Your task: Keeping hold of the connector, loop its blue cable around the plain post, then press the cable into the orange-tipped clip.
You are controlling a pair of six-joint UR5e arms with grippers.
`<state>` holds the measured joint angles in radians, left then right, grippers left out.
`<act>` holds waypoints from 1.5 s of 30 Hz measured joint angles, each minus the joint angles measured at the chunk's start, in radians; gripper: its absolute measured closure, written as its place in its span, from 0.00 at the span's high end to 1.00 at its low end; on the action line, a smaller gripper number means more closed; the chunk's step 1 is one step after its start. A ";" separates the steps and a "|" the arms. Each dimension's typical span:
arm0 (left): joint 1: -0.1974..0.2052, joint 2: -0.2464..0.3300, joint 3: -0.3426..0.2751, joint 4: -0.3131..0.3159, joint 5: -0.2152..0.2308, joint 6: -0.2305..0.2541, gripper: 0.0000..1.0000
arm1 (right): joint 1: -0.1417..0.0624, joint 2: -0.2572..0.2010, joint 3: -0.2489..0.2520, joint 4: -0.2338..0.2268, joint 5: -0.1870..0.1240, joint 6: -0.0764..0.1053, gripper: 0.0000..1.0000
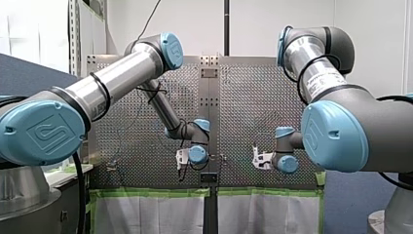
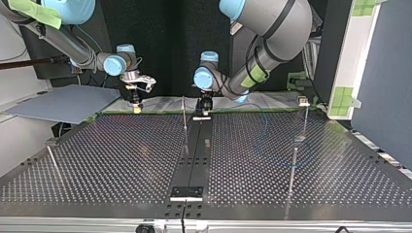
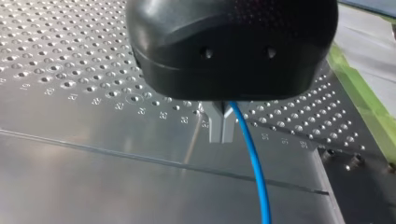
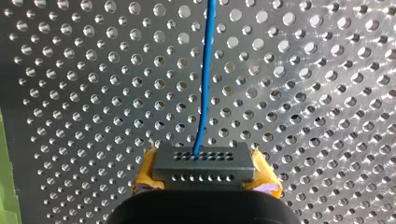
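The front view is bright and even, with pale highlights along the metal tube of my left arm. In the top view the backdrop is dark and the desk carries a dull sheen from overhead light. In the left wrist view the black housing of the left tool looms near, soft and glossy; the cable shows clear. In the right wrist view hole rims glint, the connector is evenly lit, and the desk dims toward the green strip.

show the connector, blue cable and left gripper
connector [image 4: 203, 167]: right wrist view, its holed face
blue cable [image 4: 204, 93]: right wrist view, stretch ahead of the connector
left gripper [image 3: 222, 138]: left wrist view, between its fingertips
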<state>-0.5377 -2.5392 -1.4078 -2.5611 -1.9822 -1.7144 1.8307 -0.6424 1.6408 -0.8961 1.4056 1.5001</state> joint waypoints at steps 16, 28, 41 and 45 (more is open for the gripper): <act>-0.009 0.001 0.000 -0.002 -0.058 0.077 0.63 | 0.004 0.002 -0.006 0.003 -0.003 -0.002 0.00; -0.037 0.003 -0.006 -0.086 -0.036 0.128 1.00 | 0.007 0.003 -0.007 0.006 -0.003 -0.004 0.00; -0.127 0.034 -0.023 -0.131 -0.053 0.132 1.00 | 0.010 0.003 -0.007 0.012 -0.003 -0.003 0.00; -0.147 0.044 -0.037 -0.137 -0.065 0.132 1.00 | 0.010 0.003 -0.007 0.014 -0.003 -0.003 0.00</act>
<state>-0.6845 -2.4950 -1.4446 -2.6985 -2.0471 -1.5823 1.8411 -0.6391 1.6336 -0.8826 1.4022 1.4975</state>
